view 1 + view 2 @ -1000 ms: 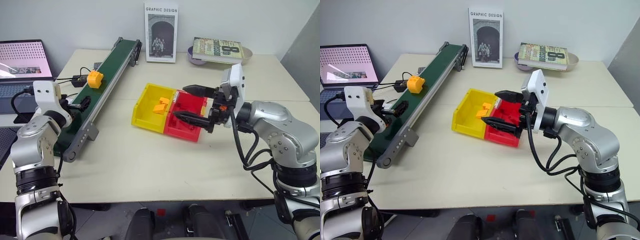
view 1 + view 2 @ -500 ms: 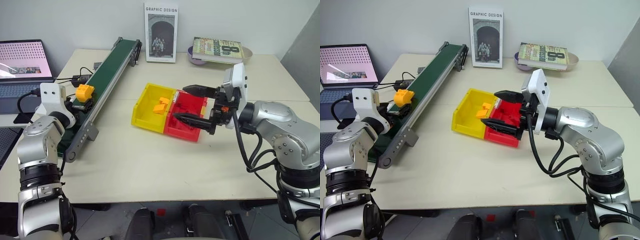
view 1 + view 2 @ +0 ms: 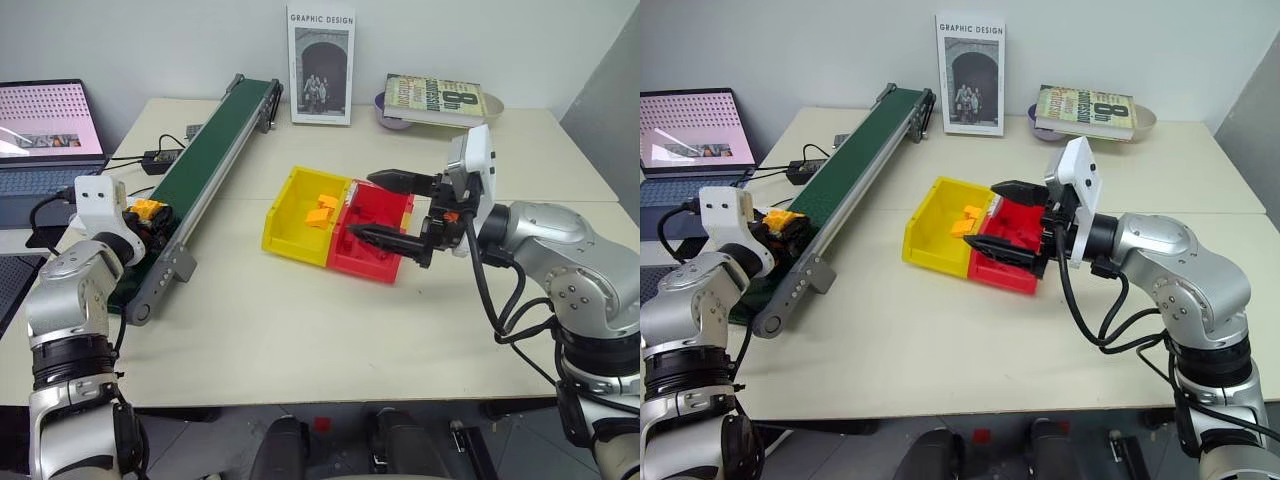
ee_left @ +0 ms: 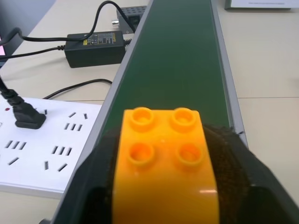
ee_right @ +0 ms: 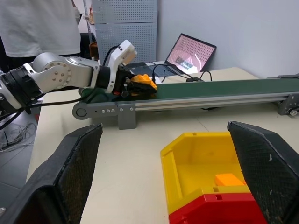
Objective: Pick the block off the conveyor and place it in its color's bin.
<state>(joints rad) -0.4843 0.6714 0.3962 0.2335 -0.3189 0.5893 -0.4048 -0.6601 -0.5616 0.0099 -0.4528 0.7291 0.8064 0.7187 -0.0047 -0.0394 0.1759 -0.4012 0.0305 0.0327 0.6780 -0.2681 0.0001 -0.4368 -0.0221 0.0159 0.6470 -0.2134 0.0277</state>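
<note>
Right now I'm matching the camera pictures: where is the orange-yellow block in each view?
Left eye view: block, far left, in the left tool, at the conveyor's near end.
Right eye view: far left, same spot.
Left wrist view: bottom centre.
Right wrist view: upper left.
Shared landmark: the conveyor.

the conveyor [image 3: 205, 165] runs from the table's [image 3: 300, 330] near left toward the back centre, a laptop [image 3: 45, 135] to its left. the block [image 3: 147, 209] sits on its near end. right of it lie the joined bins, the bin [image 3: 300, 215] nearer the belt. books stand behind.
</note>
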